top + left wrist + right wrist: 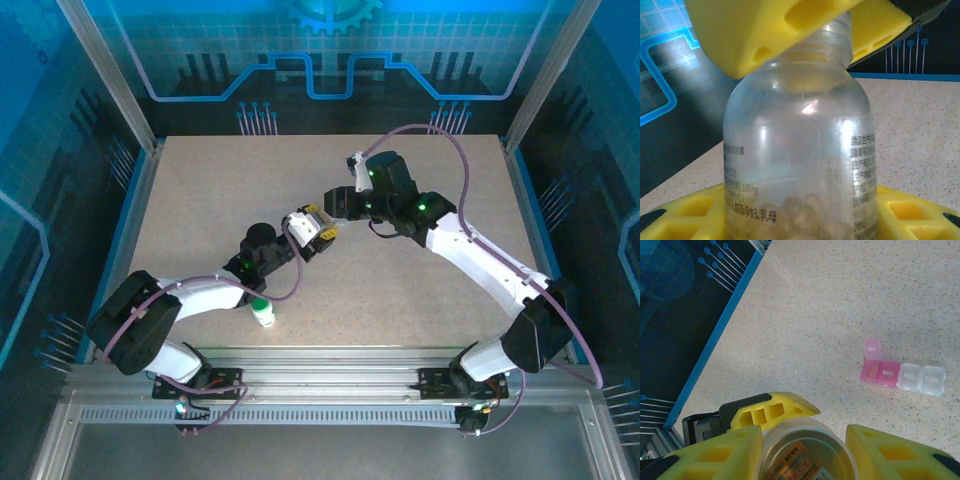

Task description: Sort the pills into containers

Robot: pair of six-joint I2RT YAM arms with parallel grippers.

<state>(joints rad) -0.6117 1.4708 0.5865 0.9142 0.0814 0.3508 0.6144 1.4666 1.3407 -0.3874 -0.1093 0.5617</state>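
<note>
Speckled beige tabletop (220, 190); left gripper (322, 232) clamped on translucent cylindrical bottle (797, 150), rounded pills (800, 210) inside. The right gripper (807, 450) has hollow-cored yellow fingers (715, 455) flanking the bottle's round top, grip unclear.

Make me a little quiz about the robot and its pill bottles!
1. True or false: the white bottle with the green cap sits on the table, free of both grippers.
2. What does the left gripper hold? A) a clear bottle with pills at the bottom B) a spoon C) a toy car
3. Fill in: the one open lid on the pill box is coloured ____.

Key: 1 true; 2 A; 3 pink.
</note>
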